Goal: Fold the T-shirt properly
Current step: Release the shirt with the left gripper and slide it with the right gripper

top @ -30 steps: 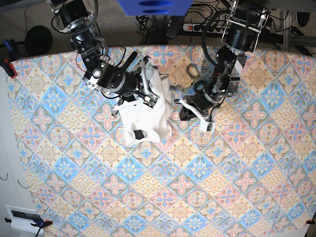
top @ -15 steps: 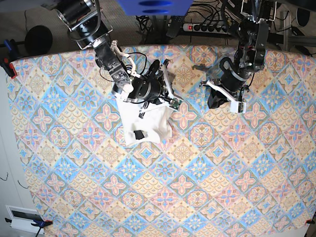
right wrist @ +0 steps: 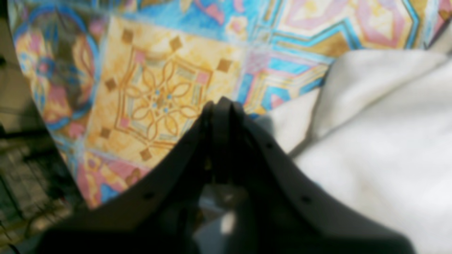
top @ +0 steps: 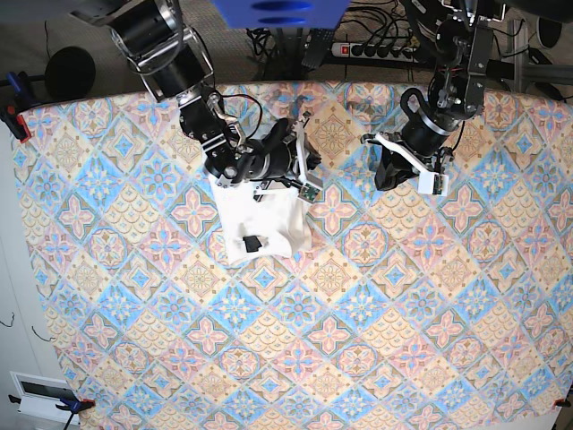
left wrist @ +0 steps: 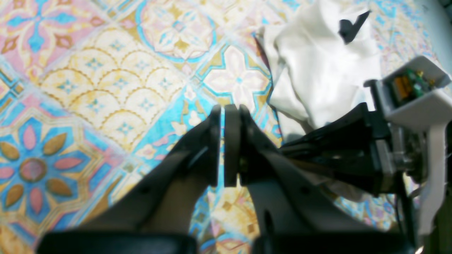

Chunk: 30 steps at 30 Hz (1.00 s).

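Observation:
The T-shirt (top: 269, 219) lies as a small, rumpled white bundle left of the table's centre, plain side up, with a dark tag (top: 252, 243) near its front edge. My right gripper (top: 297, 134) hovers over the bundle's far end, pointing to the right. In the right wrist view this gripper (right wrist: 219, 106) is shut and holds nothing, and the white cloth (right wrist: 381, 151) lies just beside it. My left gripper (top: 383, 179) is off to the right, apart from the shirt. The left wrist view shows it (left wrist: 224, 109) shut and empty over bare tablecloth, with the T-shirt (left wrist: 325, 67) beyond.
A patterned tablecloth (top: 358, 340) covers the whole table. Behind its far edge lie a power strip and cables (top: 376, 47). Red clamps (top: 13, 121) grip the left edge. In the left wrist view my right arm (left wrist: 353, 151) and its camera housing (left wrist: 413, 98) fill the right side.
My right gripper has moved lower over the shirt. My left arm has drawn back to the right, away from the shirt. The bundle's far end no longer reaches as far back.

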Tool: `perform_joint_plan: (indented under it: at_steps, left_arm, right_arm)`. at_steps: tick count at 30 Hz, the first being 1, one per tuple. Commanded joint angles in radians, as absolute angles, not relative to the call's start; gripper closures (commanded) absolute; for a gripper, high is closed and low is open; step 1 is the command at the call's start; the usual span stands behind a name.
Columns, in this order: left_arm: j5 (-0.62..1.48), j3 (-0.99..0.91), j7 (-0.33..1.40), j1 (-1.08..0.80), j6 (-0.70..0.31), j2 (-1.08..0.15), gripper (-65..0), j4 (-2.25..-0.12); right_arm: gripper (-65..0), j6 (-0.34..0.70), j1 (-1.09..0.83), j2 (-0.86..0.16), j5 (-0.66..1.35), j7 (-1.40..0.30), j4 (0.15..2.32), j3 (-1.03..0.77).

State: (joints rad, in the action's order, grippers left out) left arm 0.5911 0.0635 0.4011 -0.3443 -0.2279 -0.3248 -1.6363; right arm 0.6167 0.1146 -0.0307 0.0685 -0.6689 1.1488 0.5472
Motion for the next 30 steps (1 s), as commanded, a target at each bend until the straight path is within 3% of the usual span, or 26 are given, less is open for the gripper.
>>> perform_joint_plan:
  at_steps: [1, 18, 30]
  left_arm:
    - [0.599, 0.059, 0.383, -0.349, -0.234, -0.332, -1.1, -1.667]
    - [0.599, 0.062, 0.384, -0.421, -0.234, -0.332, -1.1, -1.727]
    - [0.599, 0.064, 0.384, -0.467, -0.234, -0.332, -1.1, -1.837]
  right_arm:
    - [0.0, 0.590, 0.130, -0.045, 0.031, -0.694, 1.153, 0.515]
    - [0.0, 0.590, 0.239, -0.142, 0.031, -0.687, 1.101, 0.303]
    - [0.0, 0.591, 0.283, -0.153, 0.031, -0.691, 1.106, 0.294]
